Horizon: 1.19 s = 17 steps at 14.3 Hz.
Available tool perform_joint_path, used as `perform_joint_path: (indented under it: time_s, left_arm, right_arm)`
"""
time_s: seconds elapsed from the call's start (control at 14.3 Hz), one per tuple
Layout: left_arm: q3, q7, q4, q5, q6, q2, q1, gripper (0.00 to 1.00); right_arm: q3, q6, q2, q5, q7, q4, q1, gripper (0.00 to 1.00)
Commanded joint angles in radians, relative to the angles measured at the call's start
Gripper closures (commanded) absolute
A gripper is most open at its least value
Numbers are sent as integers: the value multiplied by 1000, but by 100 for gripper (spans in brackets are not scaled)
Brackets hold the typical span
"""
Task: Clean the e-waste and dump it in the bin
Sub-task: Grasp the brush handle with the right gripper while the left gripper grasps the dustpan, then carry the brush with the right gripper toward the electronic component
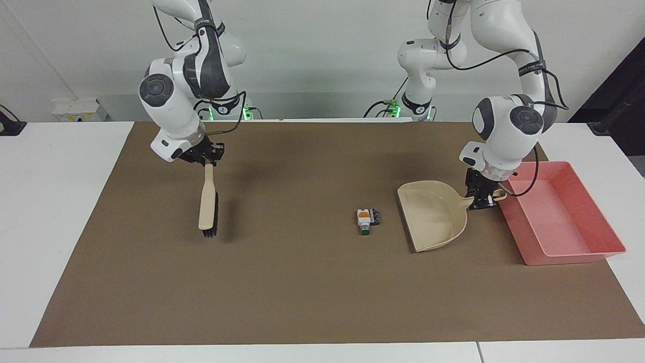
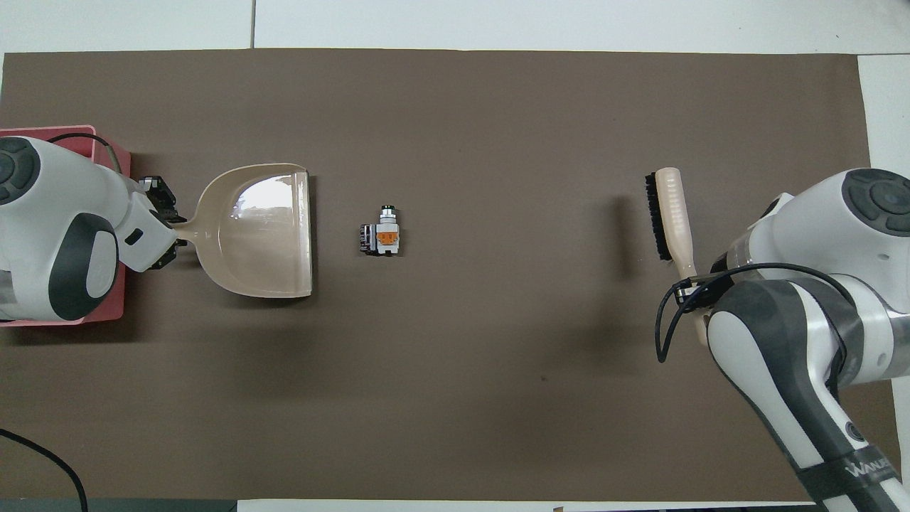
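Observation:
The e-waste, a small white piece with an orange patch and green tip beside a black block, lies on the brown mat; it also shows in the overhead view. My left gripper is shut on the handle of the beige dustpan, whose mouth faces the e-waste a short gap away. The pink bin stands beside the dustpan at the left arm's end of the table. My right gripper is shut on the handle of the brush, held well above the mat toward the right arm's end.
The brown mat covers most of the white table. In the overhead view the left arm hides most of the bin; the dustpan and brush flank the e-waste.

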Motion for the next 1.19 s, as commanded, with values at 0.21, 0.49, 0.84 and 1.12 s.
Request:
perform_joint_path:
  time_s: [0.21,0.49,0.84,1.12]
  left_arm:
    - [10,6,14,114,-46,1,-59,100]
    - [8,6,22,186,-46,15,-65,100]
    - [10,1,25,194,-61,18,-102,100]
    - [8,-11,32,194,-81,20,-107,100]
  right_arm:
    - [2,-65,61,52,48,126,89,100]
    - [11,-84,79,52,66,126,147,100]
    - [29,-36,108,57,136,132,200,100]
    - [31,37,156,63,231,135,282,100]
